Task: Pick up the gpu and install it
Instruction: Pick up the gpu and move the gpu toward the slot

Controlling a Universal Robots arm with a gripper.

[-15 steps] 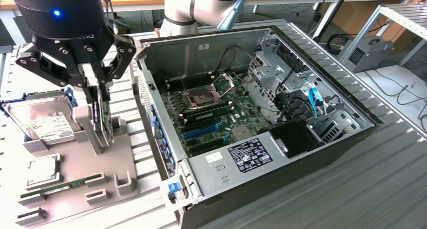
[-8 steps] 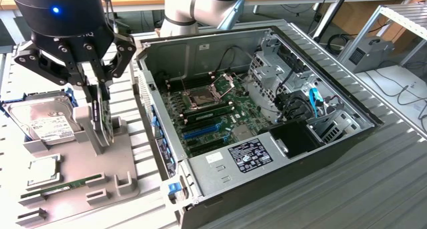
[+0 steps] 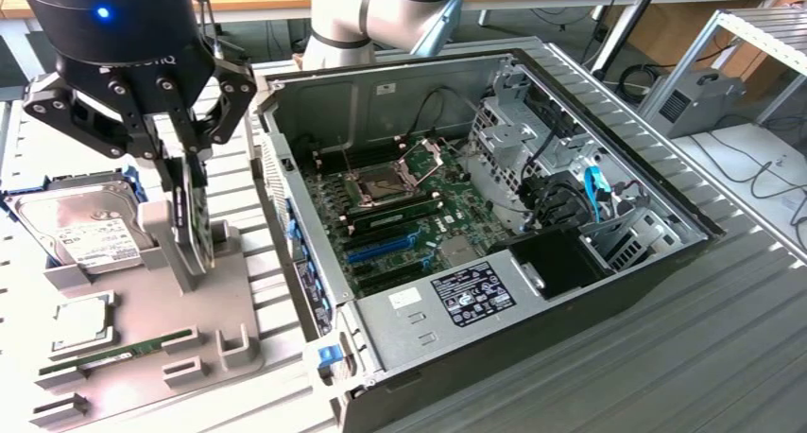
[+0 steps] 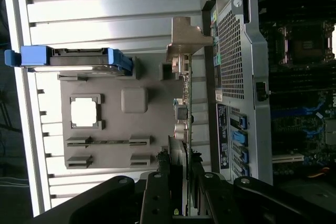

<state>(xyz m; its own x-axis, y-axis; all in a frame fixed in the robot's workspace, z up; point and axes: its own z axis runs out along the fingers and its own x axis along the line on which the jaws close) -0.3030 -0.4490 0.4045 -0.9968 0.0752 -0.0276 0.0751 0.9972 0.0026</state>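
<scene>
Your tabletop (image 3: 706, 357) carries the open case (image 3: 378, 83) lying on its side, so the board faces up for loading from above. On the exterior view's left, the grey rack (image 3: 240, 291) stands the gpu (image 3: 192, 230) on edge, top offered. Your hand (image 3: 187, 159) looks clenched on it, the card low in its slot.

Tray (image 3: 233, 310): on bench (image 3: 706, 357), at the exterior view's left of computer case (image 3: 391, 348).
Graphics card (image 3: 192, 216): upright in tray, beside hard drive (image 3: 82, 230).

Seemingly green gpu (image 4: 185, 106); black end effector (image 3: 185, 173)
</scene>
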